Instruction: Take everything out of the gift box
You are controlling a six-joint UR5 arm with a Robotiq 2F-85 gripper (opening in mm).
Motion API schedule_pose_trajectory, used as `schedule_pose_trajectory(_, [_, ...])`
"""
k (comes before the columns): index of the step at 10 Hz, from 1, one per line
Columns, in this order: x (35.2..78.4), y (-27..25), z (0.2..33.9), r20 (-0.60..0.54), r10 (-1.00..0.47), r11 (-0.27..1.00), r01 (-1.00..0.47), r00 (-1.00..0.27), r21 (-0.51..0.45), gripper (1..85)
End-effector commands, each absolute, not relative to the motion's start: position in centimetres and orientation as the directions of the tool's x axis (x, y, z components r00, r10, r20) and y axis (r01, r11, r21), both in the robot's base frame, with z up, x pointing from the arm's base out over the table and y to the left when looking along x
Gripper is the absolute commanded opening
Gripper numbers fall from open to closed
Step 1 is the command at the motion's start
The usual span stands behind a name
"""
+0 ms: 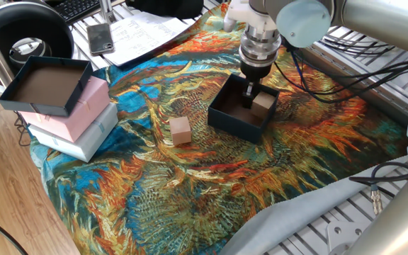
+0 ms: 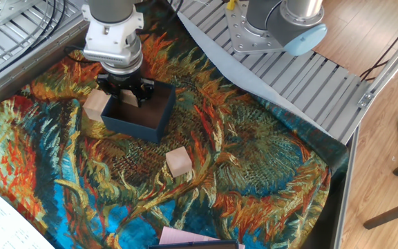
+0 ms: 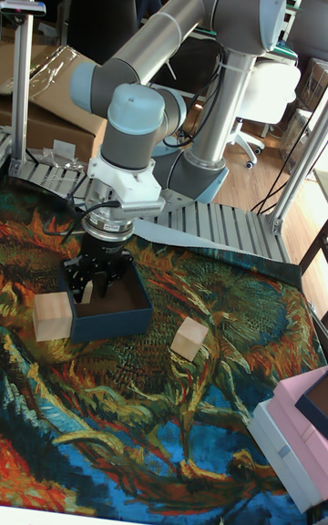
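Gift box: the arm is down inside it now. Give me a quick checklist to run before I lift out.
1. Gripper inside the gift box: ok, fingers are below the rim at the box's corner.
2. Cube in box between the fingers: cannot tell; it sits right beside the fingers, but contact is hidden.
3. Fingers shut on it: no, they are open.
4. Other cubes out already: ok, one cube rests on the cloth against the box's outer wall, another lies apart on the cloth.
5. Drop area free: ok, open cloth lies beside the box.
6. Fingers clear of box wall: cannot tell, very close.
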State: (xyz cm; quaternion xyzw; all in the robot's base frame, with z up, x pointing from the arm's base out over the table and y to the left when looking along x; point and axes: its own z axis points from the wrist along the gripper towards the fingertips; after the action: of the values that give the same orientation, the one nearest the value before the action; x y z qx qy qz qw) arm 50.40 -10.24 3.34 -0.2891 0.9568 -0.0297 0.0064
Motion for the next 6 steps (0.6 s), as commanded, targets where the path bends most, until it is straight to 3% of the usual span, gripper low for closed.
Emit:
schedule_pose_trajectory(1, [50.1,-11.1,3.8,0.022,-0.600,0.798,-0.600,-0.800,-0.061,57.3])
schedule_pose_trajectory(4, [49.5,-11.3,4.3,0.031,-0.602,0.797,-0.602,-0.798,-0.042,60.3])
schedule_pose_trajectory(6, [48.9,-11.1,4.4,0.037,-0.579,0.814,-0.580,-0.814,-0.020,53.3])
